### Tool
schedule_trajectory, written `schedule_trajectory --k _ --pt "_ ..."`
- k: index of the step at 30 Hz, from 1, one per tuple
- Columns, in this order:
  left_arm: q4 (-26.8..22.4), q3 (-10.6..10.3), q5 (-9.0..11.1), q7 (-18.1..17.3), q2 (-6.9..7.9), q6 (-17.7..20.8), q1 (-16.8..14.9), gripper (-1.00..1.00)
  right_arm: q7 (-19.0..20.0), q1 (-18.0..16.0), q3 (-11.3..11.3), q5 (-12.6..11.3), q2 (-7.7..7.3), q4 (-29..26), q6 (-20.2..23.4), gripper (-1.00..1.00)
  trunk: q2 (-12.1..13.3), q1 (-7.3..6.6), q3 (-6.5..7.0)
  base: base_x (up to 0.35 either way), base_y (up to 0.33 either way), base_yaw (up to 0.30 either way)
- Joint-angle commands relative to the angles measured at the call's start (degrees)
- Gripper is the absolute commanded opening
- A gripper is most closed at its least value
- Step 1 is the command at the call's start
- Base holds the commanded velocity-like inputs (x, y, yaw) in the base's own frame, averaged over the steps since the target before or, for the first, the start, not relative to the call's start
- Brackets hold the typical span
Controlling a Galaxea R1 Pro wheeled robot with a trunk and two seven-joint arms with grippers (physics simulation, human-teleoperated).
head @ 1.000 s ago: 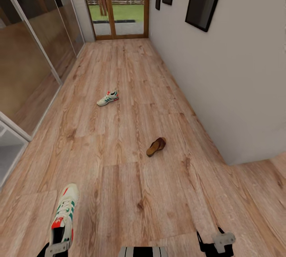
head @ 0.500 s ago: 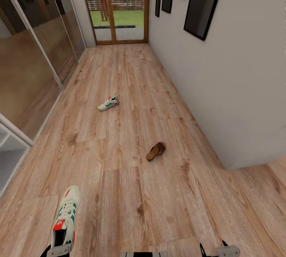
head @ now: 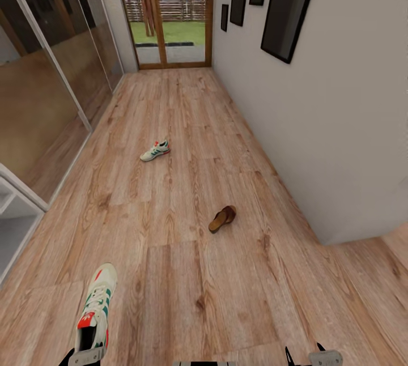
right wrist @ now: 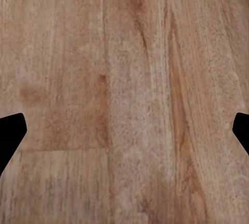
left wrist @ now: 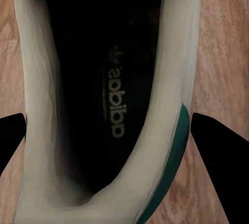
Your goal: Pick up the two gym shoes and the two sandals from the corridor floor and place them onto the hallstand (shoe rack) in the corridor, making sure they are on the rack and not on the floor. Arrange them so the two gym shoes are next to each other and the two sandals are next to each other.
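While the left gripper [head: 85,356] clasps one gym shoe [head: 95,309] at its heel, toe pointing ahead above the floor [head: 187,275], the task looks barely begun; the left wrist view looks straight down into that shoe's dark opening; the right gripper [head: 317,357] carries nothing, its fingers spread over bare planks; farther on one brown sandal [head: 221,218] lies on the floor; beyond it the second gym shoe [head: 155,150] waits; all of these remain to be racked.

White gym shoe [head: 154,151] and brown sandal [head: 222,218] apart on wood floor [head: 187,275]
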Motion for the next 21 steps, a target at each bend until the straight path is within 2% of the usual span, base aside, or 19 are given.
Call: schedule_trajectory --k 1,10,21 --pt "0.0 -0.1 0.3 0.0 0.03 -0.2 0.0 -1.00 0.0 0.0 -0.3 0.6 0.04 0.0 -0.2 1.00 0.0 -0.01 0.06 0.000 0.000 0.000" --pt "-0.2 -0.2 0.3 -0.2 -0.01 -0.3 0.1 -1.00 0.0 0.0 -0.3 0.6 0.04 0.0 -0.2 1.00 0.0 -0.01 0.86 0.000 0.000 0.000" --pt "-0.3 -0.1 0.3 -0.1 -0.02 -0.2 0.2 -1.00 0.0 0.0 -0.4 0.6 0.04 0.0 -0.2 1.00 -4.4 2.41 -0.13 0.000 0.000 0.000"
